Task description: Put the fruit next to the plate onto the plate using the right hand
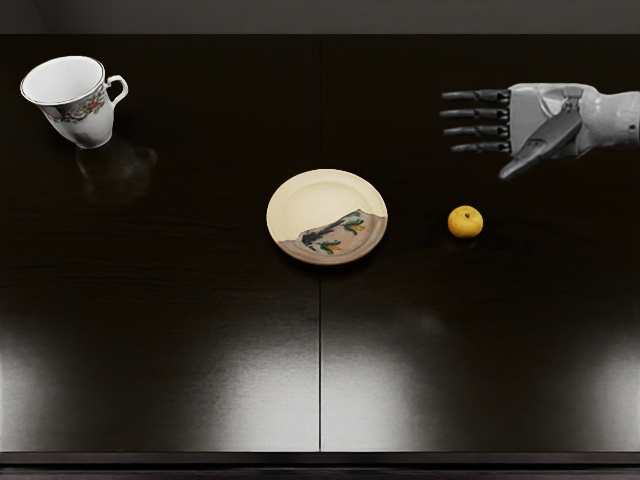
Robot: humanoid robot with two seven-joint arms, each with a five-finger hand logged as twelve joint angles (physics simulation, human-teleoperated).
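Table (pixel 160 380): dark and glossy, with pale glare patches along the near edge and a thin seam running from 6 to 12 o'clock through its middle
Plate (pixel 308 203): small and round, cream, with a brown band and a green-and-dark painted figure on its near part; it lies flat mid-table, across the seam
Fruit (pixel 465 221): on the table at 3 o'clock from the plate, near it but not touching, with dark table surface showing between them; small, round and yellow-orange
Right hand (pixel 525 125): at 1 o'clock from the fruit, farther back and apart from it; the arm comes in from the right edge; fingers (pixel 475 113) straight and slightly spread, pointing to 9 o'clock, thumb angled toward 7 o'clock, holding nothing
Cup (pixel 75 100): far off at 10 o'clock from the plate; white with a floral band, tilted, handle toward 3 o'clock, a faint reflection on the table before it
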